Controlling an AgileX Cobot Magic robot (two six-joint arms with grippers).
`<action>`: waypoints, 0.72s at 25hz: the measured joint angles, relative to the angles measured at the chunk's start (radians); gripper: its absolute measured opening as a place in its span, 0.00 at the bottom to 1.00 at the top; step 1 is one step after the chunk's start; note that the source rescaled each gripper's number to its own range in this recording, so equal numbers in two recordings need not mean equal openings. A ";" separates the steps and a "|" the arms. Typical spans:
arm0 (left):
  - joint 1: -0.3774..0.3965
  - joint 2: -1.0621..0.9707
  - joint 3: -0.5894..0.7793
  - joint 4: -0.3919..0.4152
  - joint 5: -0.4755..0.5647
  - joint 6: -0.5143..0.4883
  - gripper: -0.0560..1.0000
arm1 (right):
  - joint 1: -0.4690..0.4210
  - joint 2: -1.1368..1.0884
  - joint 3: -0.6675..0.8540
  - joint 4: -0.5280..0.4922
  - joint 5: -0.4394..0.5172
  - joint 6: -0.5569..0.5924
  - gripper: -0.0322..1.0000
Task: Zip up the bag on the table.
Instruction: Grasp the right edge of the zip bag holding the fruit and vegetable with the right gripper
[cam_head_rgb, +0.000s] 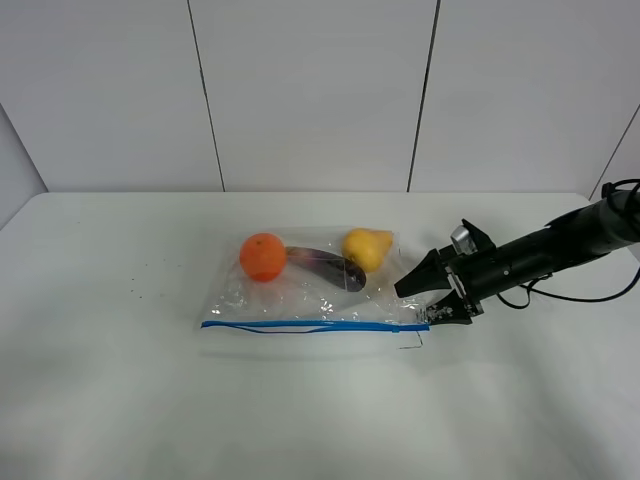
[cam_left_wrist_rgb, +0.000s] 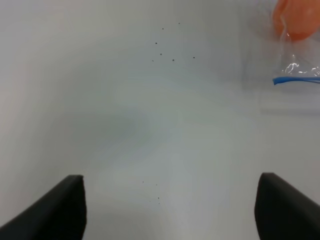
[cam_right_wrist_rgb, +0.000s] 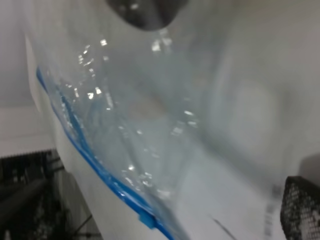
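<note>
The clear bag (cam_head_rgb: 310, 295) lies flat on the white table (cam_head_rgb: 120, 400), its blue zip strip (cam_head_rgb: 300, 325) along the near edge. An orange (cam_head_rgb: 263, 256), a dark eggplant (cam_head_rgb: 328, 266) and a yellow pear (cam_head_rgb: 367, 248) show through it. My right gripper (cam_head_rgb: 425, 300) is at the bag's right end, jaws apart, by the corner of the zip strip. The right wrist view shows the crinkly plastic (cam_right_wrist_rgb: 150, 125), the blue strip with a small slider tab (cam_right_wrist_rgb: 145, 219) and both fingers (cam_right_wrist_rgb: 302, 205). My left gripper (cam_left_wrist_rgb: 170, 210) is open and empty over bare table, with the bag's corner (cam_left_wrist_rgb: 297, 75) off to one side.
A black cable (cam_head_rgb: 590, 295) trails from the right arm near the table's right edge. Tiny dark specks (cam_left_wrist_rgb: 167, 50) dot the table. A panelled white wall (cam_head_rgb: 310, 90) stands behind the table.
</note>
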 joint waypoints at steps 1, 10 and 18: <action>0.000 0.000 0.000 0.000 0.000 0.000 0.78 | 0.014 0.000 0.000 0.000 0.000 -0.002 1.00; 0.000 0.000 0.000 0.000 0.000 0.000 0.78 | 0.028 0.001 0.000 0.001 0.001 0.036 0.76; 0.000 0.000 0.000 0.000 0.000 0.000 0.78 | 0.028 0.001 -0.001 0.001 0.001 0.064 0.44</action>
